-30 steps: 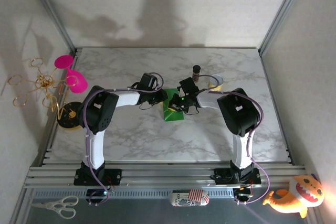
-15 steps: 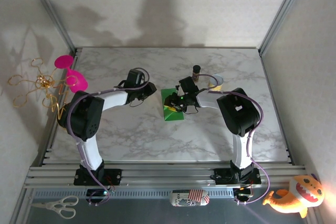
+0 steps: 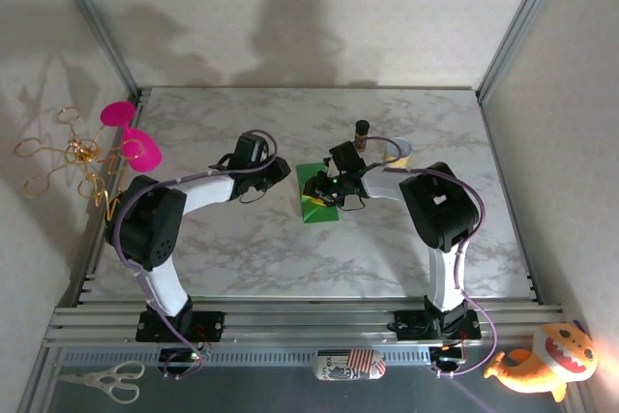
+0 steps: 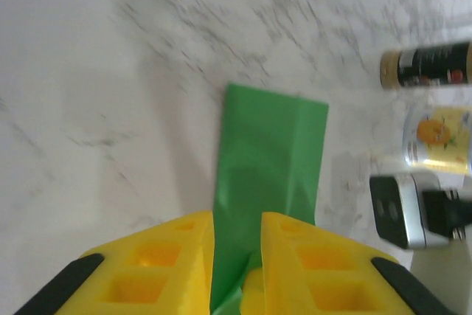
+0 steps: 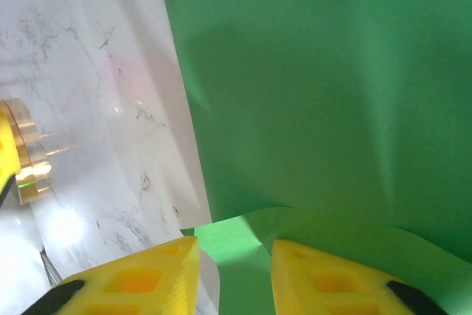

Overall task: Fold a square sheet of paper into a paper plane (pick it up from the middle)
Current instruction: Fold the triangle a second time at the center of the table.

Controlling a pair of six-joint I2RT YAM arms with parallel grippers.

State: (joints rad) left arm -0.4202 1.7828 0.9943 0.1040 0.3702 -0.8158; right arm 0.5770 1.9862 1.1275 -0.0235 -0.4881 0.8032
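The sheet of paper is bright green and lies partly folded on the marble table, mid-table. My right gripper hovers over it. In the right wrist view its yellow fingers stand apart, open, with a raised paper flap between them and the sheet beyond. My left gripper sits at the paper's left edge. Its jaws are slightly open, and the green paper runs into the gap between them. I cannot tell whether it touches them.
A dark bottle and a yellow-labelled container stand just behind the right gripper. They also show in the left wrist view: the bottle and the container. Pink scoops and a black disc sit at the left edge.
The left arm has risen and drawn back a little left by the paper's left edge. The right gripper has opened from shut and stayed in place on the paper.
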